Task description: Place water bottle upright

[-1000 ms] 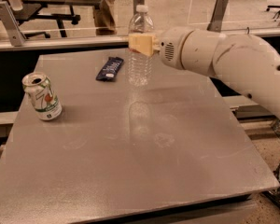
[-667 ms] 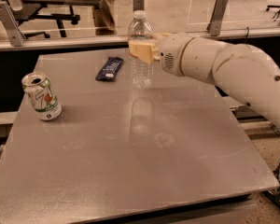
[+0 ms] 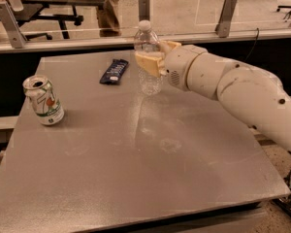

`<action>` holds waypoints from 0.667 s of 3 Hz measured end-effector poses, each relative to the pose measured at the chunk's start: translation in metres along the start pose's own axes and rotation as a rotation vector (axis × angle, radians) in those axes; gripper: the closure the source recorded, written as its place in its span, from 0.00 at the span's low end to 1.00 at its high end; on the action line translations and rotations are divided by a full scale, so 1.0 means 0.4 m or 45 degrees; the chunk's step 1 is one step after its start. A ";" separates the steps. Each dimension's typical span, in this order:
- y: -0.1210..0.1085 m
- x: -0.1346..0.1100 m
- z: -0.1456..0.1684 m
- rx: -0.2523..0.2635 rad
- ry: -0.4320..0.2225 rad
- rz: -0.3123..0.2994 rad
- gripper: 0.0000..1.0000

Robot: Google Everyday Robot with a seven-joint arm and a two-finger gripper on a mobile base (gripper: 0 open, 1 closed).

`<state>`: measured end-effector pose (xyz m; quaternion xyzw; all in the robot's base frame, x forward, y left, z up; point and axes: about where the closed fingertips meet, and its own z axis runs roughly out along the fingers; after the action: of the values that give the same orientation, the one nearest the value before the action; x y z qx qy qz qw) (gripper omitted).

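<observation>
1. Table [image 3: 136,178]: grey matte slab, faintly scuffed, fills most of the frame.
2. Arm [image 3: 242,89]: smooth white rounded segments, enters from the right.
3. Water bottle [image 3: 150,80]: clear ribbed plastic, white cap, upright at upper centre; base is still held above the table.
4. Gripper [image 3: 157,56]: tan fingers clamped about the bottle's middle. Advice: once the base rests on the table, part them evenly and retreat without sideways drag; a light, tall bottle likely tips easily.
5. Soda can [image 3: 43,101]: white-green cylinder, left.
6. Snack wrapper [image 3: 113,71]: dark, flat, near the bottle.

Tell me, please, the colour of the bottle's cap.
White cap, camera view; the gripper grips the water bottle upright.
</observation>
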<state>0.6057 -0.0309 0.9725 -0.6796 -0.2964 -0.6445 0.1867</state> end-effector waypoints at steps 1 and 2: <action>0.000 -0.022 -0.002 -0.026 0.015 0.009 1.00; 0.005 -0.040 -0.005 -0.058 0.026 0.042 0.85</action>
<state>0.6055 -0.0362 0.9570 -0.6819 -0.2684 -0.6548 0.1849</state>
